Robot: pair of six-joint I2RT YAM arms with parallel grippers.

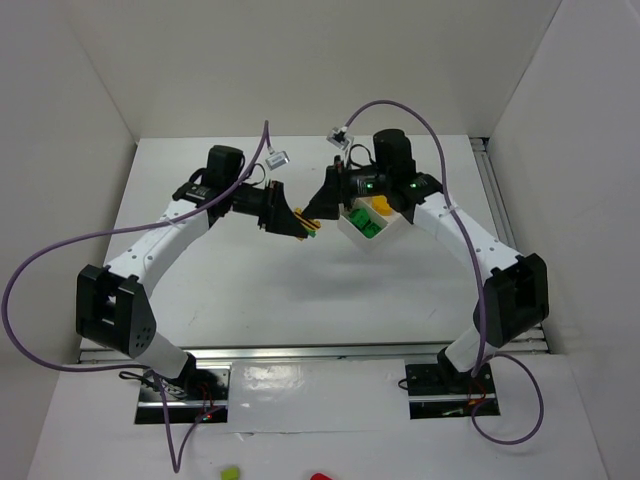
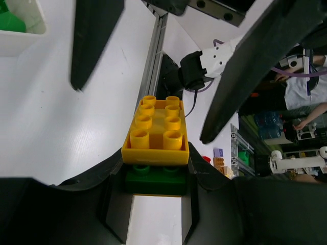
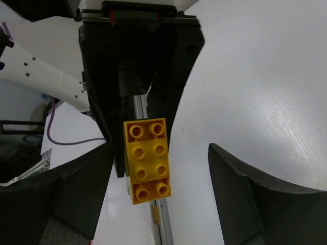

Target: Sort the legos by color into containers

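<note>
**Two-colour pair held up between the arms, not yet pulled apart**

The left gripper is closed on a green brick, and a yellow brick is pressed on top of it. The pair is up in the air, over the middle of the tabletop and a little toward its far edge. The white tray lies just beside it on the right, with yellow and green pieces already in separate compartments.

The right gripper faces the pair with its jaws wide apart. Its fingers stand one on each side of the yellow brick and do not touch it. It holds nothing.

I think the danger is in the separation. If the right jaws close off-centre or only on one corner of the yellow brick, the pull can twist the whole pair out of the left grip, and it would drop to the tabletop. If the studs hold tightly, the green brick may slide out together with the yellow one. The two grippers are also very near each other, so their fingers could collide when the right one closes.
</note>
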